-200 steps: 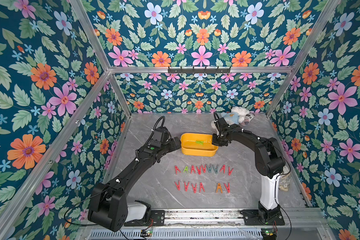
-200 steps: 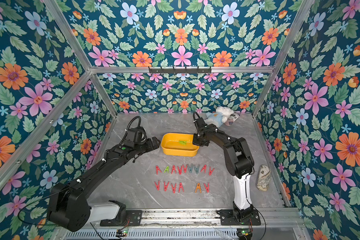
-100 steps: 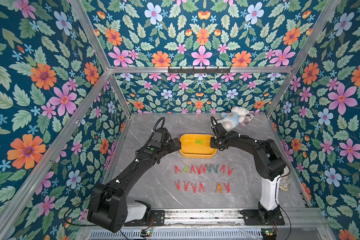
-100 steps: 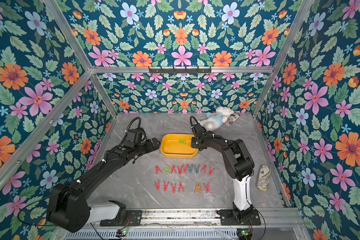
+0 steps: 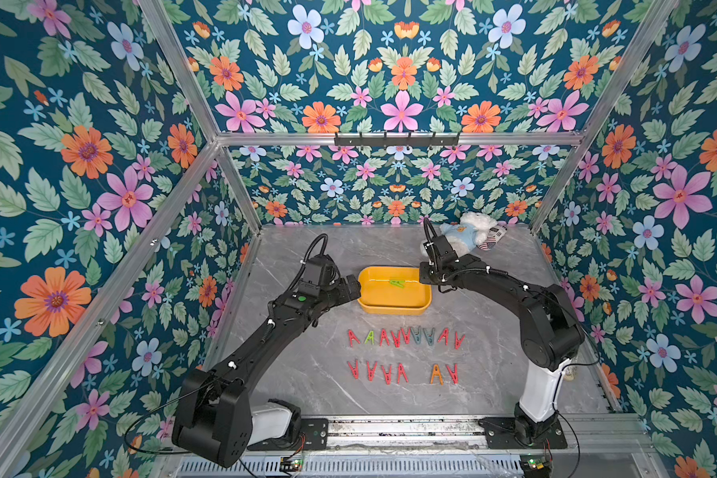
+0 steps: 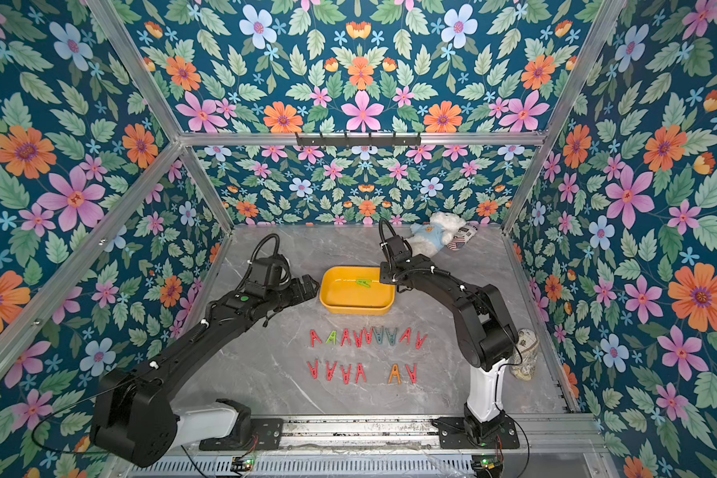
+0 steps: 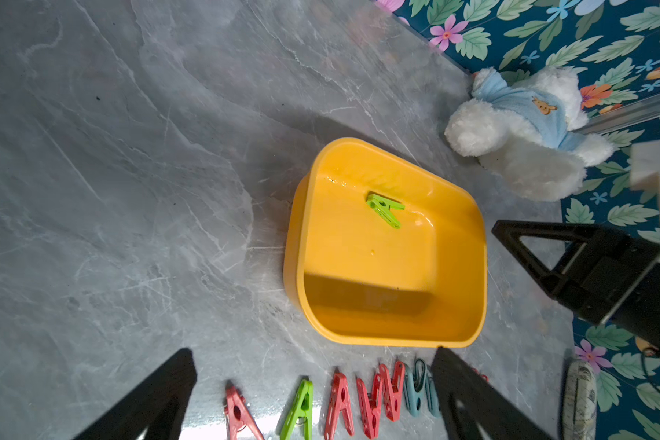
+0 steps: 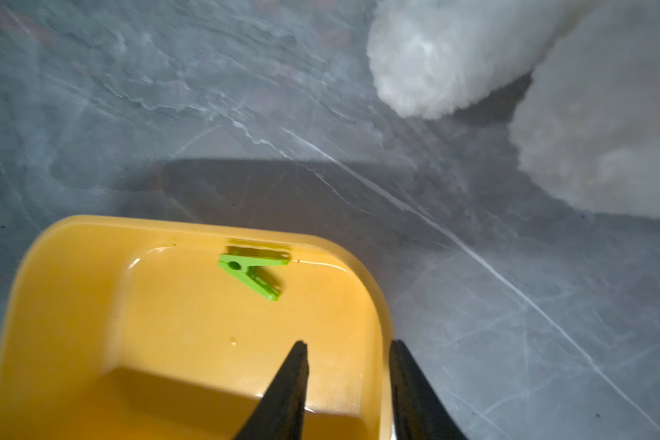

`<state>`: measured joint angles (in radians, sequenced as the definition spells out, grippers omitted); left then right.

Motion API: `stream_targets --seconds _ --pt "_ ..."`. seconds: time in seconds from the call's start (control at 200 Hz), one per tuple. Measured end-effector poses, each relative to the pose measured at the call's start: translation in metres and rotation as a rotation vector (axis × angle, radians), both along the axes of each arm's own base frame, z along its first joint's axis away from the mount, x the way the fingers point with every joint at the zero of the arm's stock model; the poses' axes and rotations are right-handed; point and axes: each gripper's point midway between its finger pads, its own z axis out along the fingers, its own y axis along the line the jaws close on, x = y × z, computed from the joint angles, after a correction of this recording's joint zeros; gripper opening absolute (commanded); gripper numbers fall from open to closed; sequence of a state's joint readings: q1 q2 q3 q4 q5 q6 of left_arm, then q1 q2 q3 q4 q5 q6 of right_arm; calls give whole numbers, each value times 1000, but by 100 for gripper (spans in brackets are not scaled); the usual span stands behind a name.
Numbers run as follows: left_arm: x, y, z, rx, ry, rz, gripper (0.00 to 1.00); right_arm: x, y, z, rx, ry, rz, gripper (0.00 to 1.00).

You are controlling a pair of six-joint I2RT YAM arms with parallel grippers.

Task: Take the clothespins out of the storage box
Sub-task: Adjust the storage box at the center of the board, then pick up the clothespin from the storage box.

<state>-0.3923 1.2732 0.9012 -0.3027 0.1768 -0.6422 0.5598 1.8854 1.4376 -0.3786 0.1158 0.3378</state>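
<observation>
R gripper (image 8: 348,343) wider; pin (image 8: 244,266) along box wall (image 8: 187,237)

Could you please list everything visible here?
Box: one, yellow, mid-table.
Pin in box: one, green, at its far wall.
Pins on table: fifteen, mostly red, two rows before the box.
Bear: one, white and blue, far right corner.
Patterned items: two, pale, one by the bear, one at the right wall.
Hook rail: one, black, back wall.
Table: one, grey marble.
Left gripper: one, black, open, left of the box.
Right gripper: one, black, open, astride the box's right rim.
</observation>
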Motion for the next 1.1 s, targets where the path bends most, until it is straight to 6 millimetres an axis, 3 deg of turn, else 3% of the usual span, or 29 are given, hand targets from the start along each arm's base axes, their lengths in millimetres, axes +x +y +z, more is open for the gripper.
stream_targets --seconds 0.16,0.39,0.87,1.1 --pt "-2 -4 1 -28 -9 -16 100 1 26 10 -14 -38 79 39" --pt "-6 -14 2 -75 -13 -60 100 7 55 -23 -43 17 170 34" --pt "-11 -16 -5 -83 13 -79 100 13 72 -71 -70 88 243 33" --pt "-10 -17 -10 -78 24 -78 100 10 75 -81 -85 108 261 32"
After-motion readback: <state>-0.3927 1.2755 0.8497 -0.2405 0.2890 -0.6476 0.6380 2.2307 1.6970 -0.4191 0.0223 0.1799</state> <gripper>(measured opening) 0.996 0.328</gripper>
